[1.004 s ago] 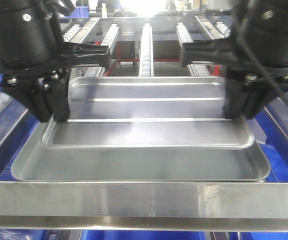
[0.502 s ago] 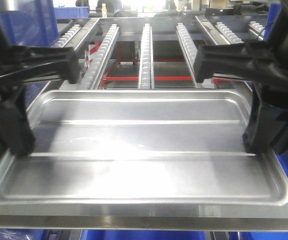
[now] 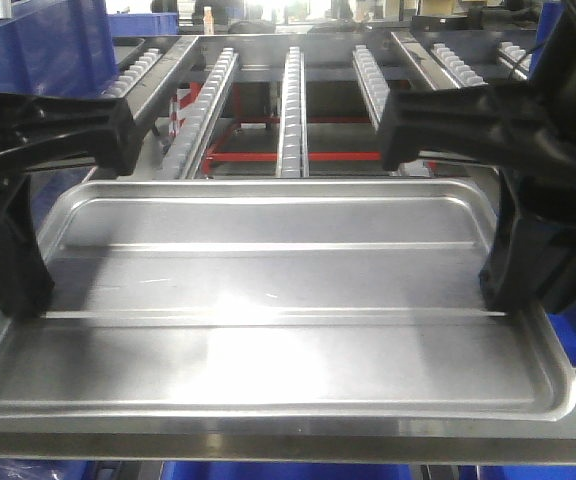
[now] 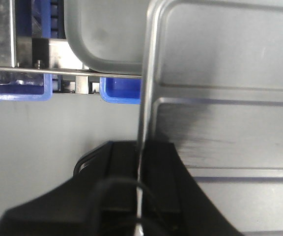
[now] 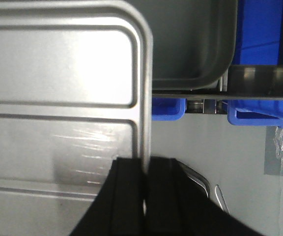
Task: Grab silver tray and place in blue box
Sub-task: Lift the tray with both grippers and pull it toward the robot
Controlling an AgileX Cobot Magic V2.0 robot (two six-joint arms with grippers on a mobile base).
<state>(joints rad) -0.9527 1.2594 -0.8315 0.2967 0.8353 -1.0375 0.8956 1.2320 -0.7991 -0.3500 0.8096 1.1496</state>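
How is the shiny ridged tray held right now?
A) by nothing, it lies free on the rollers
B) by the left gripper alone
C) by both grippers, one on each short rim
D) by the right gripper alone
C: the wrist views show the left gripper shut on one short rim of the tray and the right gripper on the other.

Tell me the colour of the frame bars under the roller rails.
The frame bars are red; the front-facing view shows it best.

Two trays (image 3: pixel 268 340) (image 5: pixel 190 44), two tools (image 4: pixel 141 162) (image 5: pixel 145 169)
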